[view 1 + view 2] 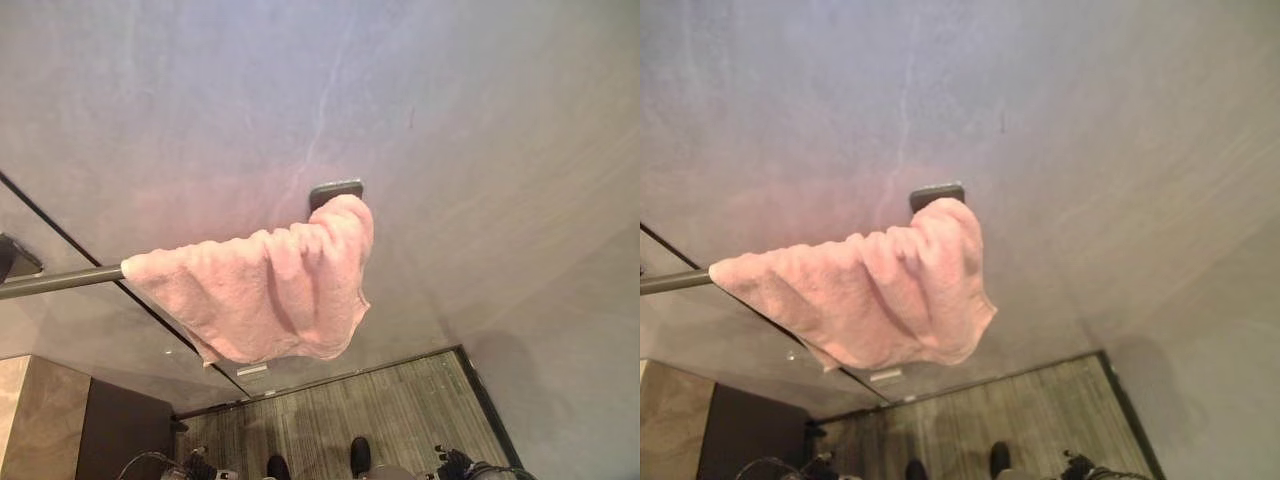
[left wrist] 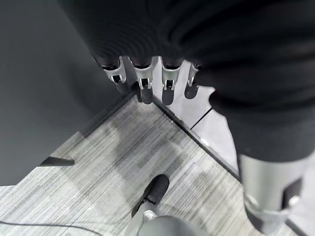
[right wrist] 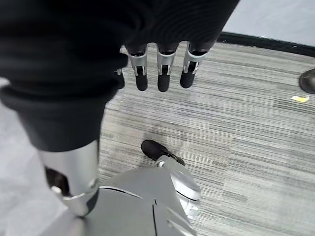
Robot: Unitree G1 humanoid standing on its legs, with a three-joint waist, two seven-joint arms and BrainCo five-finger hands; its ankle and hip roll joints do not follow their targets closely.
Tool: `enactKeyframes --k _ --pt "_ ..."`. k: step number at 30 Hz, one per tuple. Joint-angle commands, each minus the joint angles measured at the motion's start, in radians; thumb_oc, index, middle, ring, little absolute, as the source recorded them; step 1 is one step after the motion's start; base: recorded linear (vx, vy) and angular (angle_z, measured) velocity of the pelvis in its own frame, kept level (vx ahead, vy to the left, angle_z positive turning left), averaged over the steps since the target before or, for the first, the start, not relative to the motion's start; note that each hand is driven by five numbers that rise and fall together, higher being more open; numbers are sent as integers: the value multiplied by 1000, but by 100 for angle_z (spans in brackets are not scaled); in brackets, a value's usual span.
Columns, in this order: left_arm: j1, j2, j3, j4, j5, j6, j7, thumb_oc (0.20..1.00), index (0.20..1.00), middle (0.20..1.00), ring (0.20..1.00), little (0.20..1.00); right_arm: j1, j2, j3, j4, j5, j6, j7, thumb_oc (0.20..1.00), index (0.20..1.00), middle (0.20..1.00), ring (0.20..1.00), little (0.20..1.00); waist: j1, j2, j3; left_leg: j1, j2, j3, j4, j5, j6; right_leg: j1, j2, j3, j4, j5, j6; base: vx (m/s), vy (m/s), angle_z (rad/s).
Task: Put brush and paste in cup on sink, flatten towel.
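Note:
A pink towel [image 1: 265, 290] hangs bunched and creased over the end of a dark rail [image 1: 60, 281], next to the rail's wall mount [image 1: 336, 189] on the grey wall. The towel's lower edge droops in folds. My left hand [image 2: 143, 83] hangs low over the striped floor, far below the towel, its fingers relaxed and holding nothing. My right hand [image 3: 164, 73] hangs the same way on the other side, fingers loose and empty above the floor.
A dark cabinet [image 1: 120, 430] with a tan stone block [image 1: 35, 415] beside it stands at the lower left. Grey striped flooring [image 1: 380, 410] runs to a dark skirting along the wall. The wall turns a corner at the right.

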Motion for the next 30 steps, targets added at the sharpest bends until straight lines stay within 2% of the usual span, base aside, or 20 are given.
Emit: enactKeyframes --k 1,2,3,4,5,6,7,14,22,25,27,28,29,30 --pt "-62 13 -16 -34 -11 -17 21 1000 1000 1000 1000 1000 -25 -41 52 8 -52 -15 -38 1000 1000 1000 1000 1000 -6 -41 45 -60 10 -11 128 1 -57 -5 0 44 87 -38 13 -35 49 55" --pt "-60 11 -9 -33 -16 -16 25 1000 1000 1000 1000 1000 -20 -42 43 10 -49 -13 -40 1000 1000 1000 1000 1000 -9 -43 36 -49 49 16 97 13 -61 -1 -12 38 86 -39 20 -11 69 58" --pt "-59 11 -9 -33 -16 -16 25 1000 1000 1000 1000 1000 -19 -42 43 10 -49 -13 -40 1000 1000 1000 1000 1000 -8 -43 37 -45 48 17 93 14 -61 1 -12 39 86 -40 20 53 126 49" --pt "-49 10 -2 -29 -26 -20 30 1000 1000 1000 1000 1000 -18 -44 31 11 -29 -12 -38 1000 1000 1000 1000 1000 10 -43 29 -27 49 -63 68 10 -56 2 -14 56 95 -48 22 81 112 32" --pt "-45 9 0 -21 -27 -19 30 1000 1000 1000 1000 1000 -17 -43 19 13 -15 -13 -39 1000 1000 1000 1000 1000 5 -39 15 -18 46 -93 44 12 -58 -3 -15 60 96 -47 23 80 112 10" --pt "-45 9 0 -21 -27 -19 30 1000 1000 1000 1000 1000 -17 -43 19 13 -15 -13 -39 1000 1000 1000 1000 1000 4 -39 15 -16 46 -94 42 13 -58 -2 -15 59 97 -47 23 91 156 -31" --pt "-36 8 1 -7 -22 -20 26 1000 1000 1000 1000 1000 -7 -37 -22 19 26 -15 -37 1000 1000 1000 1000 1000 -12 -27 -3 15 44 -71 -12 24 -60 0 -25 57 96 -43 31 82 171 -28" --pt "4 14 4 -11 -9 -31 14 1000 1000 1000 1000 1000 -26 -35 -50 -3 69 -23 -42 1000 1000 1000 1000 1000 12 -20 -23 62 4 -46 -58 15 -40 13 -61 92 55 7 64 41 154 -8" --pt "40 67 22 -105 25 -56 33 1000 1000 1000 1000 1000 -2 -102 -94 -306 154 -70 -60 1000 1000 1000 1000 1000 19 -26 -29 84 -10 -29 -110 24 -33 11 -89 111 11 53 91 -10 57 -10" --pt "130 165 57 -346 8 -98 9 1000 1000 1000 1000 1000 68 -164 -153 -502 214 -99 -28 1000 1000 1000 1000 1000 30 -28 -25 83 -8 -33 -118 31 -36 12 -97 93 4 63 100 -20 11 -2" --pt "134 167 58 -350 8 -96 8 1000 1000 1000 1000 1000 71 -164 -153 -504 215 -98 -28 1000 1000 1000 1000 1000 30 -29 -26 83 -9 -34 -118 31 -36 13 -97 93 4 64 100 -7 4 7" --pt "231 285 82 -582 11 -151 -29 1000 1000 1000 1000 1000 129 -218 -203 -613 259 -131 9 1000 1000 1000 1000 1000 41 -30 -22 80 -10 -47 -118 32 -38 22 -105 70 -3 64 108 -3 5 11" --pt "282 376 97 -712 19 -192 -46 1000 1000 1000 1000 1000 154 -248 -223 -674 280 -155 28 1000 1000 1000 1000 1000 46 -33 -23 78 -10 -57 -118 31 -40 30 -110 54 -9 62 112 -3 5 17" --pt "286 379 99 -717 18 -190 -48 1000 1000 1000 1000 1000 156 -247 -223 -676 281 -154 28 1000 1000 1000 1000 1000 45 -34 -24 78 -10 -58 -118 31 -40 31 -110 53 -9 62 112 3 3 28"
